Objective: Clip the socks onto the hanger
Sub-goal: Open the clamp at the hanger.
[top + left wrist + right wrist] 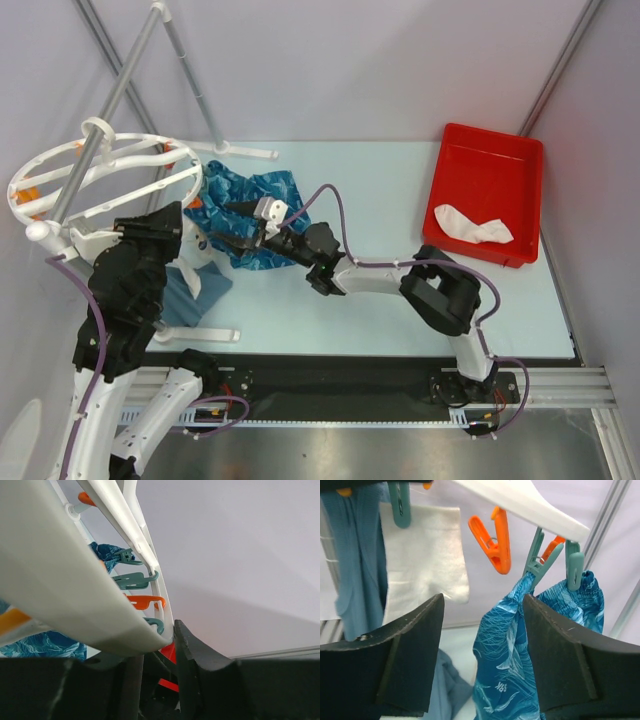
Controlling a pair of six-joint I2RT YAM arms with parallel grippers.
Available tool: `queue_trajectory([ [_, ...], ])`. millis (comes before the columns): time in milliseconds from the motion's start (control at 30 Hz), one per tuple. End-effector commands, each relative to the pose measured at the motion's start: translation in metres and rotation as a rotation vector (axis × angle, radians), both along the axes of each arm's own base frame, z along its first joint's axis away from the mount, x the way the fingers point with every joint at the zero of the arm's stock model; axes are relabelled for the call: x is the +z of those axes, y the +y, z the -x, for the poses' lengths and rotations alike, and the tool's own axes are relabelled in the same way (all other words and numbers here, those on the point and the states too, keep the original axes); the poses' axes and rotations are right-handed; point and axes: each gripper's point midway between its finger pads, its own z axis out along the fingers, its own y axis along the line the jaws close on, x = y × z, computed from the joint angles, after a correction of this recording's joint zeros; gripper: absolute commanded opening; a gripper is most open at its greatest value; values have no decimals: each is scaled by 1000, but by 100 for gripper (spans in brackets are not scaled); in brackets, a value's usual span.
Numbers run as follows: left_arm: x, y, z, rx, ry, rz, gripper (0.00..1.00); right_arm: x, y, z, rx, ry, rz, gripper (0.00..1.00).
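Note:
The white circular hanger (100, 165) hangs tilted at the far left. My left gripper (165, 222) is shut on its rim; in the left wrist view the rim (60, 580) runs down between the black fingers (197, 655). One white sock (425, 555) hangs from a teal clip on the hanger. A second white sock (475, 225) lies in the red tray (490, 150). My right gripper (228, 225) is open and empty by the blue patterned cloth. In its wrist view the gripper (482, 645) faces a free orange clip (495, 540).
The blue patterned cloth (520, 655) hangs from teal clips (540, 555) on the hanger. A grey-blue garment (355, 555) hangs left of the sock. A grey rack pole crosses above the hanger, and white rack feet (200, 332) lie on the table.

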Motion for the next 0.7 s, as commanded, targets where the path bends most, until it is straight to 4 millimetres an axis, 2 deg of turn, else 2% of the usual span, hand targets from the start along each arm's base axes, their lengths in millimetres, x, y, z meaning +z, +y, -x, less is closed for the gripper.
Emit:
queue_trajectory([
  [0, 18, 0, 6, -13, -54, 4, 34, 39, -3, 10, -40, -184, -174, 72],
  [133, 18, 0, 8, -16, -58, 2, 35, 39, 11, 5, -32, -166, -152, 69],
  [300, 14, -3, 6, -30, -49, 9, 35, 41, 19, 0, -54, -173, -147, 62],
  [667, 16, -6, 5, -44, -59, 15, 35, 47, 29, -8, -72, -187, -129, 55],
])
